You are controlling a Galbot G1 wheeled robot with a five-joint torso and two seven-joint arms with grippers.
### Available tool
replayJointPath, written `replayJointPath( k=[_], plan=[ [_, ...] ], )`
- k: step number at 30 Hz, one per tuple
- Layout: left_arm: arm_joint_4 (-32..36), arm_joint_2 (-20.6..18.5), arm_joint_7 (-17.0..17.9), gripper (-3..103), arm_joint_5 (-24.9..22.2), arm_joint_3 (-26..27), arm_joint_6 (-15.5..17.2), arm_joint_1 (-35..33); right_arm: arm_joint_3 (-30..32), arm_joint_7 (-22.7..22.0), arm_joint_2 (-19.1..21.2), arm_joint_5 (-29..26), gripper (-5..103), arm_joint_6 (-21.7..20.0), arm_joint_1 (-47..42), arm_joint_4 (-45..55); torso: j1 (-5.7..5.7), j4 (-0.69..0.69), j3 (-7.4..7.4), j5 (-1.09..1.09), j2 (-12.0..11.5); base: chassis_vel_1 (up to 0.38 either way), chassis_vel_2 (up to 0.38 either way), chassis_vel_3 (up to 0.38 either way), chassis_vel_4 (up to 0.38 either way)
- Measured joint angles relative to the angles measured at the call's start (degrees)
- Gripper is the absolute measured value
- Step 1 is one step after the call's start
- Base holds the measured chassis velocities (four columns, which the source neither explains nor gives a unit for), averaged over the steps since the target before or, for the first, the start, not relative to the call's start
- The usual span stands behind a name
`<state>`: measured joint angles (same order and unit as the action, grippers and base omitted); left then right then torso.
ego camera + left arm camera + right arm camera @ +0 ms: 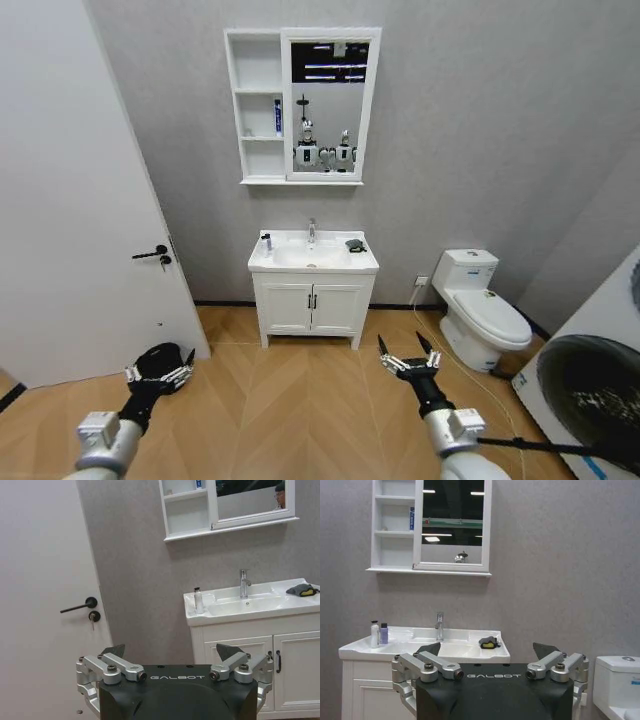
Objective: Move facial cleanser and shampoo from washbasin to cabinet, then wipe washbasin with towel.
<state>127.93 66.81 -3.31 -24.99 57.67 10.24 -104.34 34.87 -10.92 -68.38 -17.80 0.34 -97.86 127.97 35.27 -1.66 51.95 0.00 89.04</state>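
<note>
Both grippers raised and wide apart: left gripper (160,378) around 7 o'clock, right gripper (408,365) around 5. Well beyond, dead at 12: washbasin (313,263), two upright bottles (379,634) on its left corner, so nearer the left arm. Towel (356,245) on the right corner, cabinet (256,105) above.

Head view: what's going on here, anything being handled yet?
Nothing is held. The robot stands back from the washbasin, with the left gripper and right gripper both open and raised well above the floor. Two bottles stand on the basin's left end, the towel on its right. The cabinet already holds one blue item.
</note>
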Motion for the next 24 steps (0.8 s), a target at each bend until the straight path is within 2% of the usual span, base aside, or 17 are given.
replayJointPath(
  k=[4,8,16,19,24],
  plan=[
    [-1.52,-2.59,-1.44,100,-1.33,3.3,-0.93,-0.67,3.05,0.53,2.2,-3.04,100,0.24,-1.71,0.0,0.0,-0.01,0.0,-0.01,0.0,0.0,0.0,0.0,0.0],
    [-1.48,-3.81,-1.83,100,-2.75,4.77,-1.28,-0.63,2.94,0.78,1.48,-3.13,100,0.71,-2.36,0.28,0.0,-0.01,0.0,-0.01,0.0,0.0,0.0,0.0,0.0],
    [4.87,-0.87,-0.81,100,-0.85,-1.42,-0.58,-1.12,-2.71,-0.72,-3.94,1.45,100,0.72,-2.54,1.76,0.0,0.0,0.0,0.0,0.0,0.0,0.0,0.0,0.0],
    [5.95,-0.4,-0.65,100,-0.81,-1.88,-0.4,-1.53,-2.92,-1.13,-4.71,1.93,100,0.95,-3.18,1.76,0.0,0.0,0.0,0.0,0.0,0.0,0.0,0.0,0.0],
    [6.33,-0.42,-0.52,100,-0.99,-1.39,-0.27,-1.48,-2.75,-1.12,-5.5,2.57,100,3.84,-3.21,1.09,0.0,-0.01,0.0,0.0,0.0,0.0,0.0,0.0,0.0]
  ],
)
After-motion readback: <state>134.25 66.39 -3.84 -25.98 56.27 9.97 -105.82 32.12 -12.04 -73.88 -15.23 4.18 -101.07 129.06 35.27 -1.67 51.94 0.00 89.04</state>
